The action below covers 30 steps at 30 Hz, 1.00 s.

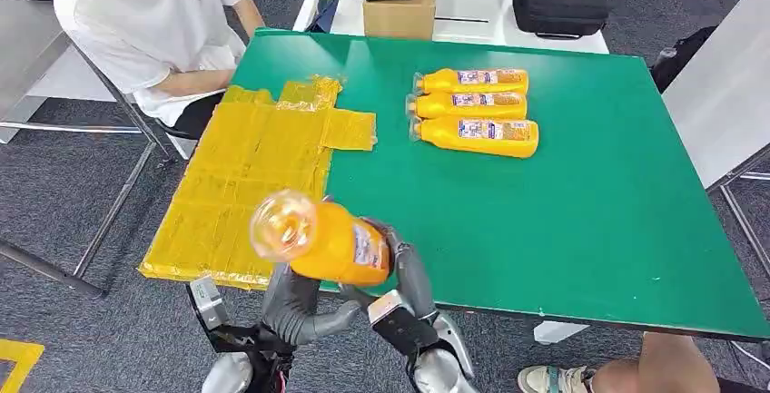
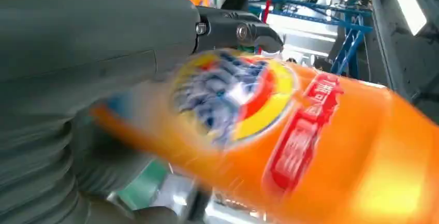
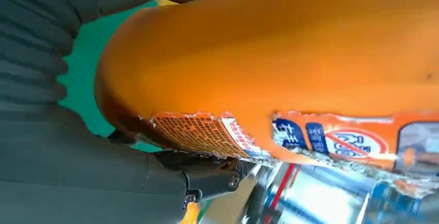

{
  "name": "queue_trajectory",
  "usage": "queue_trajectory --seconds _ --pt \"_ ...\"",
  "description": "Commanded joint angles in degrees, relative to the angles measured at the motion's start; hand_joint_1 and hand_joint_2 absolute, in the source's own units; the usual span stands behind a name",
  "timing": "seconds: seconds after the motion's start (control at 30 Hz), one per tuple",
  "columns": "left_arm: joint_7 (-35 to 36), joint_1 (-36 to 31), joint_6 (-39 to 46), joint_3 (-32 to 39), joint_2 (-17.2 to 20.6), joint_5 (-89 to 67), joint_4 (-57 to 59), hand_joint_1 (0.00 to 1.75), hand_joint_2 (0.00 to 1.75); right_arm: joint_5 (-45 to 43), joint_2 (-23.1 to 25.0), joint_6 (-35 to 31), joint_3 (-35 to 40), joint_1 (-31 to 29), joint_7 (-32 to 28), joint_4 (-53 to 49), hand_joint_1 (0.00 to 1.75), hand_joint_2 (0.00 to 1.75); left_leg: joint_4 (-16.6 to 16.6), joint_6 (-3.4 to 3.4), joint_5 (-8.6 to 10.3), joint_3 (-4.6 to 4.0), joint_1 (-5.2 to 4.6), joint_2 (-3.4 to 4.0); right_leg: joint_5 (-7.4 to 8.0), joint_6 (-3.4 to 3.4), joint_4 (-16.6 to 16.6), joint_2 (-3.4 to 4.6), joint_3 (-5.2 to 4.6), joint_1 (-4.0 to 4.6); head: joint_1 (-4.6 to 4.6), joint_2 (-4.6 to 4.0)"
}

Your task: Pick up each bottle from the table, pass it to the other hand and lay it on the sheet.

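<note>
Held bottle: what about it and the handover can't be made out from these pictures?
- Head view: the bottle hides the fingers of the left hand, so whether they touch it is unclear.
- Left wrist view: label blurred, unreadable.
- Right wrist view: bottle cut off by the edges; label torn, its print too small.
- Sheet under the bottle is hidden.
</note>
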Motion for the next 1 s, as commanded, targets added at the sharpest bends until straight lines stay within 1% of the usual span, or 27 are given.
queue_trajectory --seconds 0.03,0.13,0.17,0.2,0.23,0.27,0.33,0.4,0.47,0.5,0.53,0.57,0.6,0.63,0.67,0.7,0.73,0.8,0.83,0.87,0.9,0.93,1.0 --pt "-0.66 -2.42 7.62 -0.83 -0.03 -10.13 0.55 0.00 1.75 1.51 -2.50 0.98 8.30 -1.24 1.07 1.89 1.75 1.75 -0.01 -0.05 -0.07 0.13 0.04 0.06 -0.04 -0.07 -0.03 0.01 0.14 0.05 -0.02 0.00" --pt "-0.49 -2.11 8.29 -0.16 -0.19 -10.15 0.13 0.00 1.75 2.15 -3.01 1.64 9.90 -1.23 1.46 0.32 1.75 1.75 -0.03 -0.04 -0.05 0.14 0.02 0.04 -0.05 -0.07 -0.03 -0.03 0.13 0.03 0.02 0.00" --pt "-0.46 -2.35 8.20 -0.20 0.19 -10.11 0.26 0.00 1.75 1.71 -3.20 2.72 10.54 -1.39 1.43 0.09 1.75 1.75 0.01 -0.08 -0.14 0.28 0.06 0.11 -0.10 -0.12 -0.04 0.03 0.27 0.07 0.00 0.00" --pt "-1.17 -2.60 6.89 -0.14 0.44 -8.65 0.27 0.00 1.75 0.47 -3.35 4.28 10.88 -1.57 1.07 -0.03 1.75 1.75 -0.03 -0.04 -0.04 0.11 0.01 0.06 -0.03 -0.07 -0.04 0.01 0.10 0.02 0.02 0.00" --pt "-1.26 -2.65 6.56 -0.12 0.47 -8.32 0.31 0.00 1.75 0.37 -3.35 4.45 10.95 -1.63 1.02 0.03 1.75 1.75 -0.01 -0.09 -0.14 0.31 0.07 0.09 -0.11 -0.14 -0.06 0.00 0.33 0.10 0.02 0.00" --pt "-1.27 -2.78 6.49 -0.03 0.51 -8.23 0.31 0.00 1.75 0.34 -3.36 4.50 10.96 -1.72 1.00 0.18 1.75 1.75 -0.04 -0.05 -0.03 0.13 0.02 0.03 -0.04 -0.08 -0.05 -0.02 0.12 0.03 0.00 0.00" --pt "-1.27 -2.78 6.49 -0.03 0.51 -8.23 0.31 0.00 1.75 0.34 -3.36 4.50 10.96 -1.72 1.00 0.18 1.75 1.75 -0.02 -0.09 -0.12 0.28 0.08 0.08 -0.10 -0.13 -0.06 0.00 0.28 0.10 0.02 0.00" --pt "-1.27 -2.78 6.49 -0.03 0.51 -8.23 0.31 0.00 1.75 0.34 -3.36 4.50 10.96 -1.72 1.00 0.18 1.75 1.75 -0.04 -0.05 -0.05 0.15 0.03 0.03 -0.05 -0.08 -0.05 -0.03 0.15 0.05 0.02 0.00" --pt "-1.82 -2.95 5.58 -0.27 0.67 -7.56 0.30 0.00 1.75 0.18 -3.42 5.03 11.24 -2.17 0.78 0.84 1.75 1.75 -0.01 -0.09 -0.15 0.33 0.07 0.05 -0.14 -0.14 -0.04 -0.04 0.34 0.09 0.02 -0.02" --pt "-2.93 -3.04 3.48 -0.18 0.51 -5.20 0.20 0.93 1.75 0.12 -3.55 5.42 11.47 -2.45 0.64 1.17 1.75 1.75 -0.02 -0.05 -0.06 0.15 0.04 0.03 -0.06 -0.08 -0.04 -0.03 0.16 0.06 0.02 0.00" --pt "-2.60 -3.33 0.08 -0.23 0.76 -1.63 0.49 1.75 1.75 -0.98 -3.47 6.52 11.36 -2.65 0.23 1.58 1.75 1.75 -0.04 -0.09 -0.14 0.35 0.07 0.09 -0.12 -0.14 -0.07 -0.01 0.36 0.09 0.00 0.00" --pt "-2.74 -3.10 0.04 0.31 0.38 -1.41 0.09 1.75 1.75 -1.39 -3.28 6.80 10.99 -2.73 0.25 2.13 1.75 1.75 -0.04 -0.05 -0.05 0.16 0.04 0.03 -0.05 -0.08 -0.06 -0.03 0.18 0.05 0.02 -0.02" --pt "-2.69 -3.01 -1.98 0.41 0.30 0.84 0.14 1.75 1.75 -0.44 -3.34 6.12 11.08 -2.80 0.52 2.14 1.59 1.75 -0.02 -0.11 -0.19 0.44 0.09 0.11 -0.15 -0.17 -0.08 0.00 0.46 0.12 0.02 0.00" --pt "-1.81 -2.92 -4.65 0.79 0.29 4.37 0.39 1.75 1.75 -0.51 -3.34 6.20 11.02 -2.73 0.46 1.91 0.73 1.75 -0.04 -0.06 -0.09 0.24 0.03 0.05 -0.08 -0.11 -0.06 -0.03 0.25 0.05 0.00 0.00" --pt "-2.10 -2.83 -6.20 1.07 0.25 6.18 0.39 1.75 1.75 -1.41 -3.29 7.30 10.82 -2.65 0.52 1.68 0.02 1.75 -0.03 -0.08 -0.12 0.31 0.06 0.07 -0.10 -0.13 -0.06 -0.02 0.31 0.08 0.04 0.00" --pt "-2.34 -2.86 -8.35 1.27 0.41 8.34 0.52 1.75 1.75 -3.21 -3.30 9.58 10.50 -2.57 0.73 1.27 0.00 1.75 -0.02 -0.08 -0.10 0.25 0.06 0.04 -0.09 -0.11 -0.06 -0.04 0.26 0.08 0.00 0.00" --pt "-2.67 -2.76 -9.11 1.72 0.23 9.10 0.43 1.75 1.75 -4.33 -3.26 10.50 9.98 -2.31 1.32 0.94 0.00 1.75 -0.05 -0.05 -0.02 0.11 0.03 0.01 -0.03 -0.07 -0.06 -0.05 0.11 0.04 0.02 -0.02" --pt "-3.19 -2.68 -11.41 2.09 0.12 10.98 0.15 1.75 1.75 -5.76 -3.23 11.56 9.17 -1.99 1.79 0.51 0.00 1.75 0.01 -0.14 -0.24 0.51 0.11 0.08 -0.22 -0.22 -0.03 -0.04 0.53 0.14 0.02 -0.02" --pt "-3.19 -2.71 -11.49 2.20 0.12 11.03 0.03 1.75 1.75 -5.87 -3.37 11.71 9.05 -2.07 1.80 0.42 0.00 1.75 -0.04 -0.06 -0.07 0.19 0.03 0.03 -0.07 -0.10 -0.04 -0.04 0.17 0.05 -0.02 -0.02" --pt "-3.35 -2.65 -13.03 2.27 0.05 12.26 -0.11 1.75 1.75 -7.04 -3.32 12.80 8.49 -1.74 1.69 0.07 0.00 0.00 0.00 -0.08 -0.13 0.29 0.05 0.07 -0.12 -0.12 -0.03 -0.02 0.28 0.07 0.02 -0.02" --pt "-3.48 -2.46 -14.33 2.52 -0.03 13.34 -0.31 1.75 1.75 -7.77 -3.39 13.29 7.93 -1.36 1.52 -0.49 0.00 0.00 -0.03 -0.05 -0.04 0.12 0.03 0.02 -0.04 -0.07 -0.04 -0.04 0.13 0.05 0.02 0.00" --pt "-3.85 -2.03 -15.20 2.83 -0.14 13.80 -0.77 1.75 1.75 -7.78 -3.42 13.24 7.67 -0.92 1.57 -1.06 0.00 0.00 0.00 -0.07 -0.11 0.26 0.06 0.00 -0.11 -0.12 -0.05 -0.09 0.29 0.08 0.00 0.00" --pt "-4.83 -0.91 -16.63 3.48 0.04 14.22 -2.15 1.75 1.75 -8.33 -4.18 12.51 6.54 1.13 0.83 -4.50 0.00 0.00 -0.01 -0.08 -0.13 0.28 0.07 0.02 -0.12 -0.12 -0.06 -0.08 0.29 0.09 0.00 0.00"
